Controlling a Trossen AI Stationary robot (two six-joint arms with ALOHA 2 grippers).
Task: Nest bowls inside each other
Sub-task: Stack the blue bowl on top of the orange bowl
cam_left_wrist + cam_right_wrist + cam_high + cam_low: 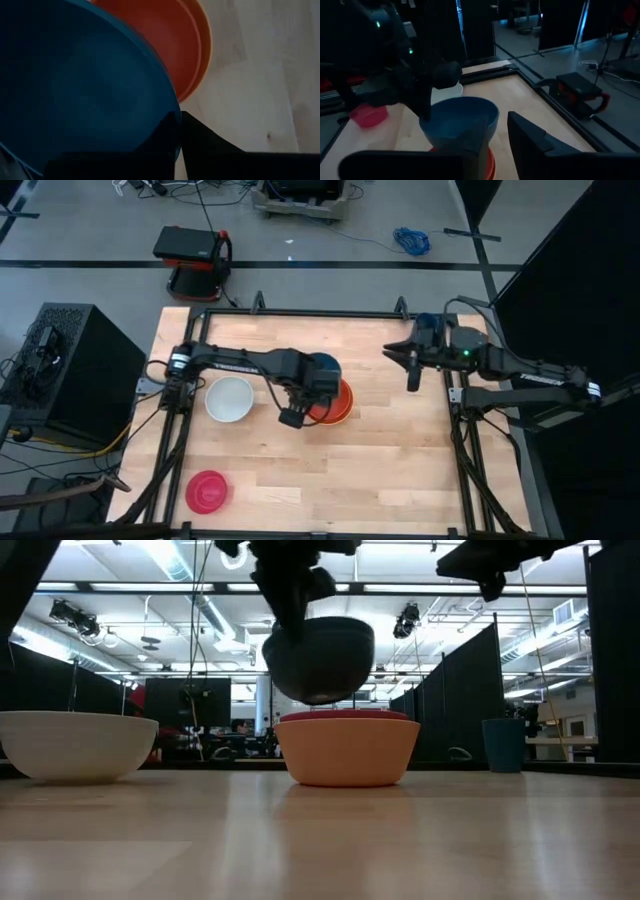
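My left gripper [318, 383] is shut on a teal-blue bowl [460, 120], which hangs over a red bowl [348, 716] nested in an orange bowl [348, 752] at the table's middle. To their left, a white bowl [230, 398] rests on its base. A magenta-pink bowl [207, 492] sits near the front left edge. Raised over the far right of the table, my right gripper [410, 368] has its fingers a little apart with nothing between them. My left gripper pinches the teal-blue bowl's rim [172, 107], one finger inside the bowl and one finger [205, 140] outside. The fingers come from above, pointing steeply down. The bowl hangs mouth up, lifted clear of the red and orange bowls below it.
A black metal frame [300, 312] runs along the table's far, left and right sides. A dark blue cup [503, 744] stands at the far right. Bare wood lies at the table's near middle and right.
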